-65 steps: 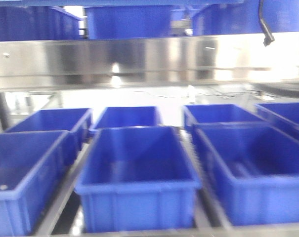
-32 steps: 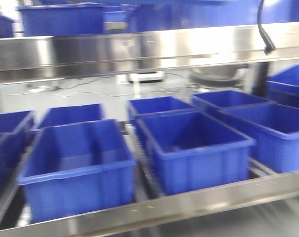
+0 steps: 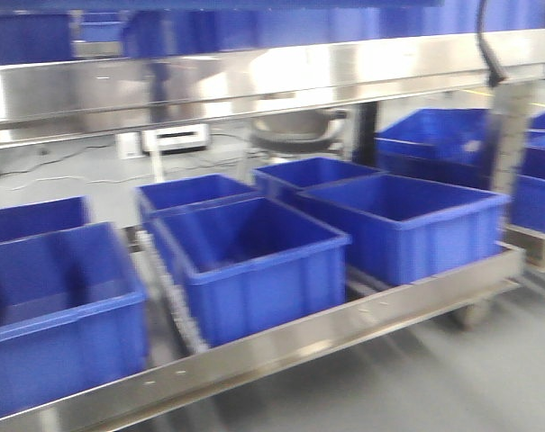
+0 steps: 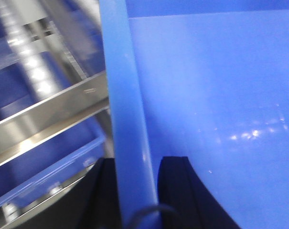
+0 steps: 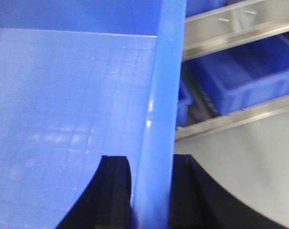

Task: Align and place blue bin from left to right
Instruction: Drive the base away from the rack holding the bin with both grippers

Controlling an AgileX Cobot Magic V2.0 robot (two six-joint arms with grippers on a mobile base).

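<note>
Pinching the blue bin [image 4: 220,86] by its thick rim, my left fingers [image 4: 175,191] straddle one wall and my right fingers [image 5: 113,191] straddle another. It sits in my grasp near a steel shelf [image 3: 281,337] carrying other bins [image 3: 254,261].

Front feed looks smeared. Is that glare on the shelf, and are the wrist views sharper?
Front view: motion blur throughout, glare whitening the steel shelf edge. Left wrist view: blue bin rim soft, glints on its inside. Right wrist view: equally soft, faint glints visible.
</note>
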